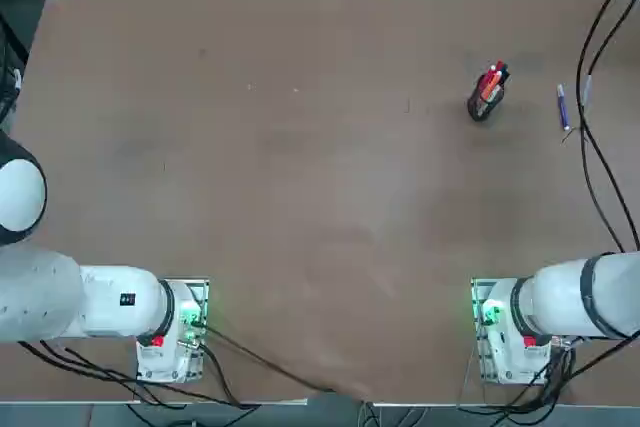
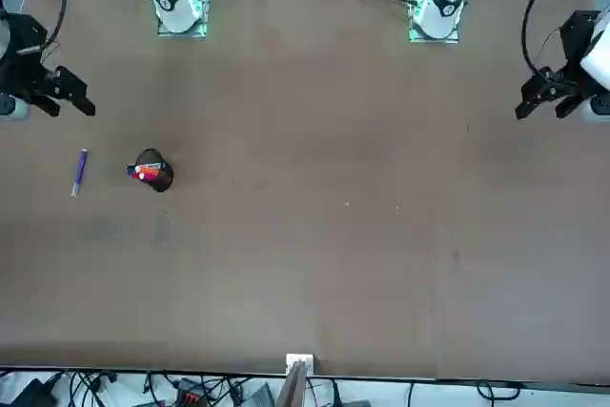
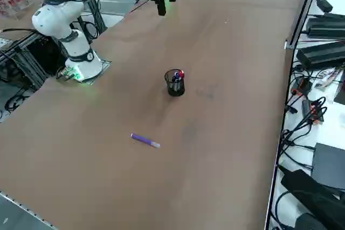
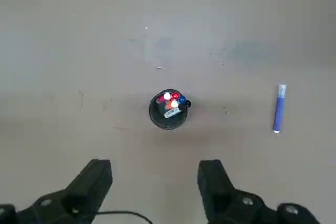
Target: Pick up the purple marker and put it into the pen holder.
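The job looks to be at its approach step, with nothing yet picked up. The right tool hangs over the table with its two fingers spread wide and nothing between them. The purple marker lies flat on the table, well apart from those fingers and off to one side of the pen holder, which stands upright with several pens in it. The next move probably calls for carrying the tool sideways past the holder, turning it so the fingers straddle the marker's thin barrel, then lowering straight down before closing.
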`<state>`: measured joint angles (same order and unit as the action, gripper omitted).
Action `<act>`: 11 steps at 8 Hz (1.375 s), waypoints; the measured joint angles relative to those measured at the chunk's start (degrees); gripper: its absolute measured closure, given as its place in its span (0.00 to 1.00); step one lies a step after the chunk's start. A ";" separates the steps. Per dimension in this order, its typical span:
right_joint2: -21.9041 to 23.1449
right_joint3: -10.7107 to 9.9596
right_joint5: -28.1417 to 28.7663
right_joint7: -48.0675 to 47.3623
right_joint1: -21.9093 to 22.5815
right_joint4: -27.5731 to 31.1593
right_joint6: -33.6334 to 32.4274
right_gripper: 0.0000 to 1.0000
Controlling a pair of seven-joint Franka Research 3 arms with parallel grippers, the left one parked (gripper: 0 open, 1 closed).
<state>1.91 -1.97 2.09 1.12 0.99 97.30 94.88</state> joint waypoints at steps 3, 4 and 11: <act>-0.11 0.00 0.00 0.03 0.00 0.00 0.01 0.00; -0.17 0.00 0.00 0.03 0.00 0.00 0.01 0.00; -1.57 -0.07 -0.03 0.08 -1.43 0.00 -1.36 0.00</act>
<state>0.34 -2.04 2.06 1.20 -0.44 97.30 93.52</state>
